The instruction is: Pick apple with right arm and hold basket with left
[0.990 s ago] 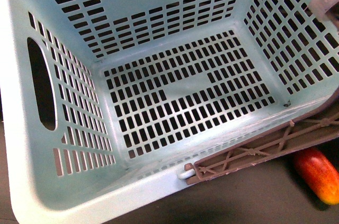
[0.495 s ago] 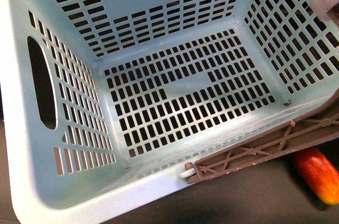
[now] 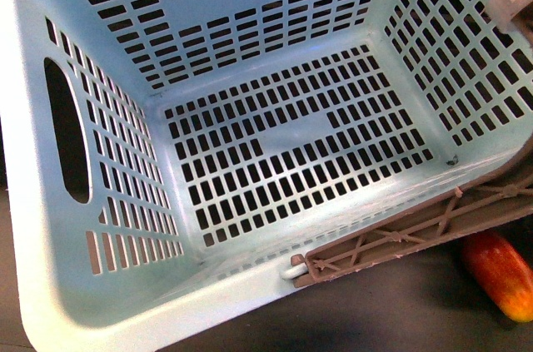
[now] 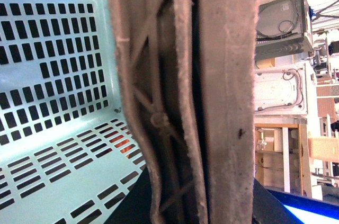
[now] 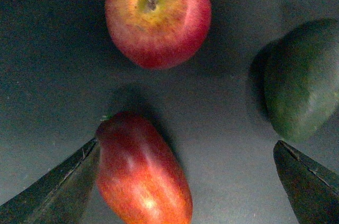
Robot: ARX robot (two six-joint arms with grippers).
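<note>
Front view: basket [image 3: 287, 131] almost as before; right hand [image 5: 186, 143] wide open near apple [image 5: 158, 16]; left hand's grip untellable.

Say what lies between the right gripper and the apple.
Right wrist view: bare dark surface before the apple; an oblong red fruit lies inside the open right gripper, by one finger.

The basket [image 3: 50, 227] is pale turquoise, gridded with dark slots; its handle [image 3: 416, 220] is brown lattice. The apple [image 5: 158, 16] is glossy red, yellowish at the dimple. The oblong fruit [image 5: 143, 176] runs red to orange; the desk [image 5: 47, 75] is dark grey.
</note>
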